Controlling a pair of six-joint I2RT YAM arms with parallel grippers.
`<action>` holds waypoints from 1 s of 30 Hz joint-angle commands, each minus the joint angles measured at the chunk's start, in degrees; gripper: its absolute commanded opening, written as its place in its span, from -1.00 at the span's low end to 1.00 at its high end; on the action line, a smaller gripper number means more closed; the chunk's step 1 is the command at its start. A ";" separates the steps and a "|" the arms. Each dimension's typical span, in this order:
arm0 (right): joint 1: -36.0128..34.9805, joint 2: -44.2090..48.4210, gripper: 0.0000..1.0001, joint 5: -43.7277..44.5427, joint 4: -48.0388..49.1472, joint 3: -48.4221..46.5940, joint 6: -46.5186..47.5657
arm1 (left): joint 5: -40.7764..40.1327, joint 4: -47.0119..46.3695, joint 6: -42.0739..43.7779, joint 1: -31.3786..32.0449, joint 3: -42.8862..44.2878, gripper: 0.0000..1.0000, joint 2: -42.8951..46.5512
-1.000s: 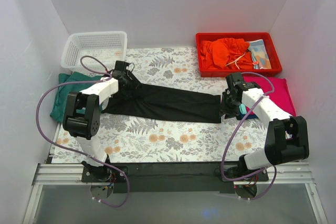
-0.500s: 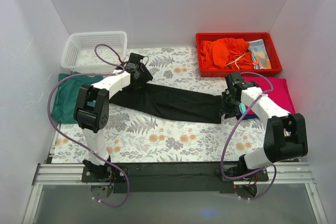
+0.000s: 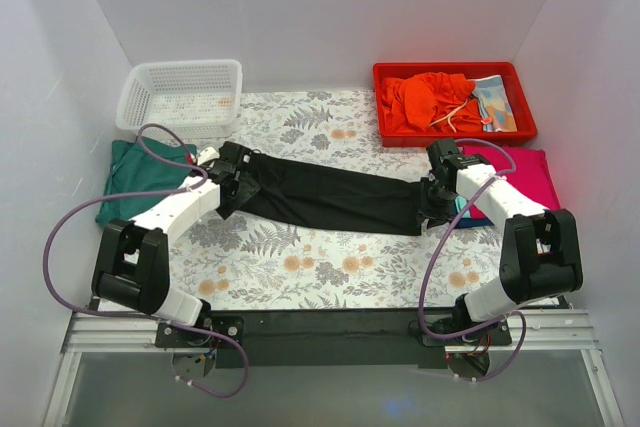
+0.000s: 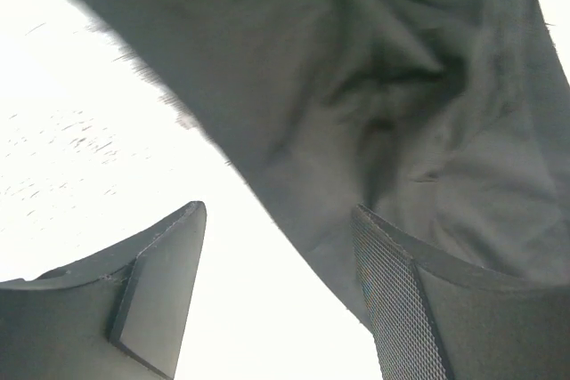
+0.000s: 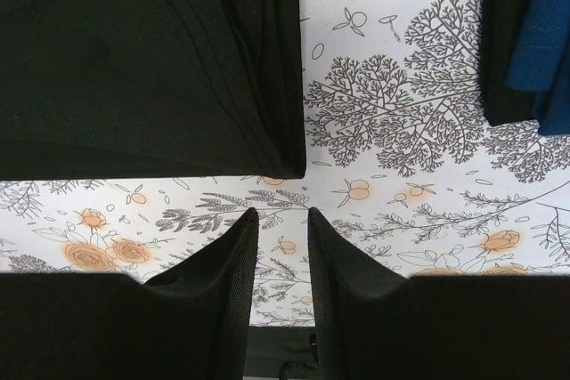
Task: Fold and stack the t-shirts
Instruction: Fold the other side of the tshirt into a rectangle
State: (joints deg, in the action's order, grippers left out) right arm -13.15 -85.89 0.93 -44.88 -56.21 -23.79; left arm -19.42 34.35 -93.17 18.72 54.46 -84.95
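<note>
The large black t-shirt [image 3: 335, 195] lies as a long band across the floral table cover. My left gripper [image 3: 232, 183] is at its left end; in the left wrist view the gripper [image 4: 276, 211] is open, with the black cloth [image 4: 383, 86] just beyond its tips and against the right finger [image 4: 392, 300]. My right gripper [image 3: 437, 209] is at the shirt's right end; in the right wrist view the gripper [image 5: 281, 213] is narrowly open and empty, just short of the folded black edge [image 5: 178, 86]. A dark-green shirt [image 3: 128, 175] lies left, a magenta one [image 3: 528, 175] right, and navy cloth [image 5: 543, 42] beside the right arm.
A white plastic basket [image 3: 180, 95] stands at the back left. A red tray [image 3: 520, 129] with orange clothes stands at the back right. White walls close in the back and both sides. A black rail [image 3: 320, 327] runs along the near edge.
My left arm swung toward the back, then came down to the left, and the shirt's left end was drawn in and now lies more compact. The right arm barely moved.
</note>
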 commanded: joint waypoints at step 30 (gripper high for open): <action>-0.12 -1.21 -0.32 -3.04 1.99 -0.84 1.64 | -0.18 -9.83 2.73 -8.44 5.22 0.29 -8.30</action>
State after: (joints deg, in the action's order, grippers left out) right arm -13.15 -86.74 -1.69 -43.35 -56.21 -22.72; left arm -20.38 28.05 -92.29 10.90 55.90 -91.79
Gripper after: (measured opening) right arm 0.340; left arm 0.647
